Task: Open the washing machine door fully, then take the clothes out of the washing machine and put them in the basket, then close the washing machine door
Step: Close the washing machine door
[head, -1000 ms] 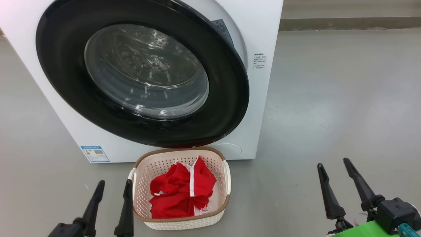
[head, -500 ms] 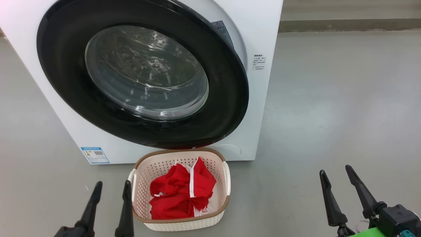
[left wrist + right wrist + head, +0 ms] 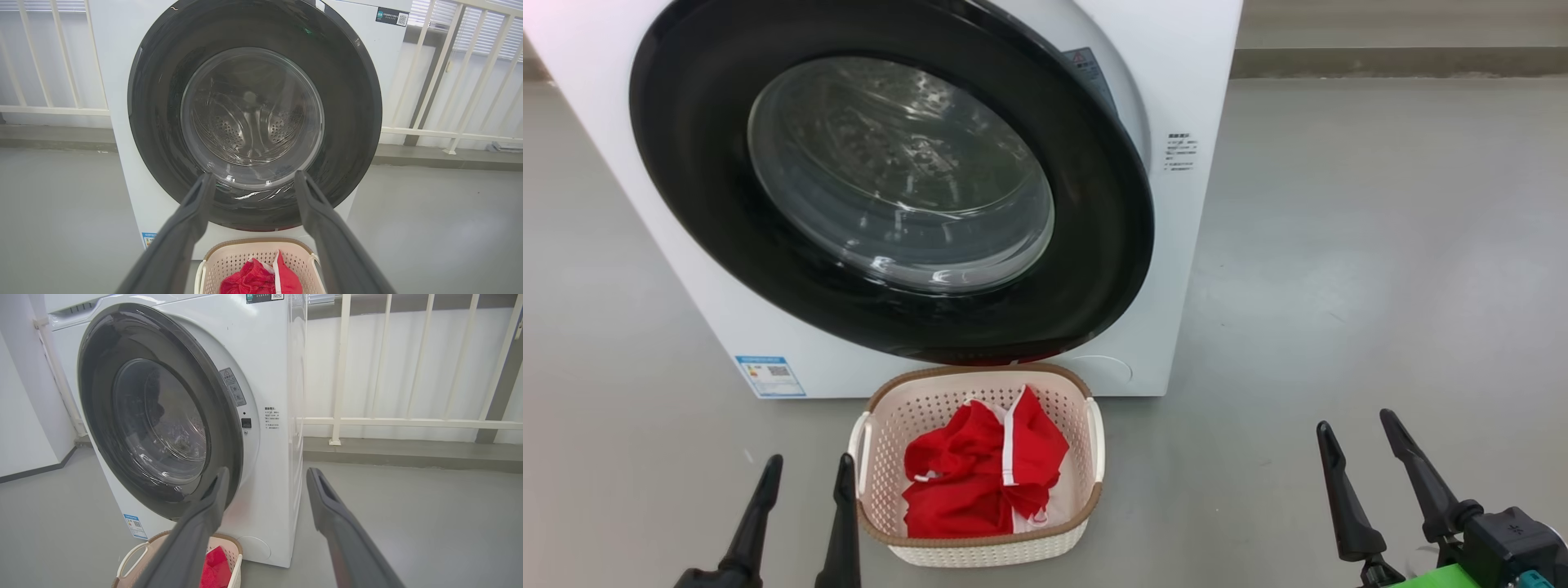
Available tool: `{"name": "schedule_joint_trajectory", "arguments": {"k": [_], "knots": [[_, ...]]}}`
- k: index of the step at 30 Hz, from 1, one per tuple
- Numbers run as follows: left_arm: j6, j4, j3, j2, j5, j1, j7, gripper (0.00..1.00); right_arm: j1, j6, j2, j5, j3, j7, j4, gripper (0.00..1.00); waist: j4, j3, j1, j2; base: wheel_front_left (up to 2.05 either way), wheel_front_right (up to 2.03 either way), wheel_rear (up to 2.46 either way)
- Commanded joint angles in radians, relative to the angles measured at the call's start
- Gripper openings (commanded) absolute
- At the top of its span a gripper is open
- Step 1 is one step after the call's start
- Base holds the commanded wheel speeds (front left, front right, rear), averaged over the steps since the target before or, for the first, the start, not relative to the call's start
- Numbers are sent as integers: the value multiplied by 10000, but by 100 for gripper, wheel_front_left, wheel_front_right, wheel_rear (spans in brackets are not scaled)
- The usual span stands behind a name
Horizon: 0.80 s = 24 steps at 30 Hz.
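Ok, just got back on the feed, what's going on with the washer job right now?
The red clothes lie in the basket in front of the washing machine. The drum looks empty through the glass. The door is nearly shut, though its right edge seems to stand off the front. Both arms' jaws are open, empty and touching nothing.

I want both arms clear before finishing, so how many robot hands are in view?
2. The left hand is at the lower left of the head view, beside the basket, open. The right hand is at the lower right, over bare floor, open.
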Motion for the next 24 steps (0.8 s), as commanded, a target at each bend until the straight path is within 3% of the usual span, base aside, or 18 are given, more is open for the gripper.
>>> {"name": "schedule_joint_trajectory", "arguments": {"k": [1,6,24], "knots": [[-85,-259,382,73,205,-219,-121,100,-197,62,-139,85,234,-64,-279,53,94,39,0,0,0,0,0],[-203,-290,379,-30,313,-211,-122,100,-370,62,-139,17,437,-64,-104,0,337,57,0,0,0,0,0],[-629,-422,183,-395,591,-609,-122,100,-2620,62,-139,-264,1228,-64,828,0,1309,959,0,0,0,0,0]]}}
